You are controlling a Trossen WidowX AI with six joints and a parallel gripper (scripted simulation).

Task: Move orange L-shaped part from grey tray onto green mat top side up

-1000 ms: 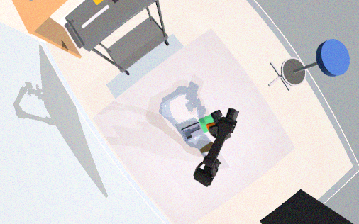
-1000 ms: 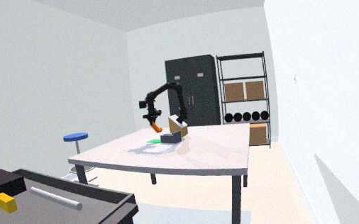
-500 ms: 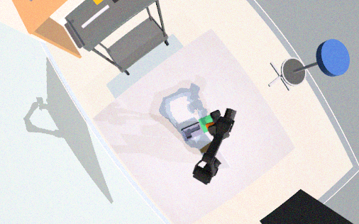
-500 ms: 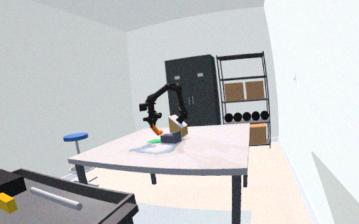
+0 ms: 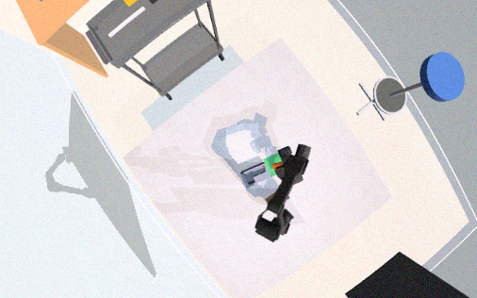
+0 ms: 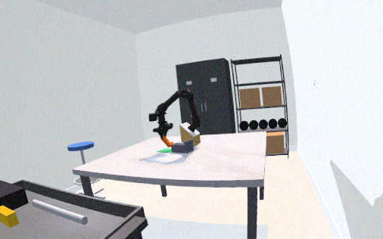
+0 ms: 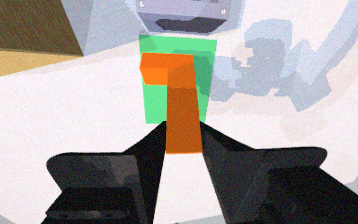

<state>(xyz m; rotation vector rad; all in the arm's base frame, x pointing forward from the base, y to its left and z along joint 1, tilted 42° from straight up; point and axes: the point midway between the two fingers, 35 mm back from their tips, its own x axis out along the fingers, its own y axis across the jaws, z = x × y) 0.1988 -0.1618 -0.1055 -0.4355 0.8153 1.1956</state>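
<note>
The orange L-shaped part (image 5: 277, 166) (image 6: 166, 141) (image 7: 182, 107) is out of the tray and hangs tilted, its L-shaped end lower and away from the fingers. My gripper (image 6: 163, 135) (image 7: 181, 125) is shut on the part's straight end. In the wrist view the L-shaped end overlaps the green mat (image 5: 269, 166) (image 6: 163, 150) (image 7: 154, 106); in the exterior view it is a little above the mat. The grey tray (image 5: 260, 175) (image 6: 184, 147) (image 7: 180, 10) stands beside the mat, and its pocket holds no orange. In the top view the arm hides the fingertips.
A brown block with a slanted top (image 6: 188, 137) (image 7: 25, 25) stands on the table (image 5: 323, 141) (image 6: 229, 166) close to the tray, near the arm's base. The arm's shadow falls across the table around the tray and the mat.
</note>
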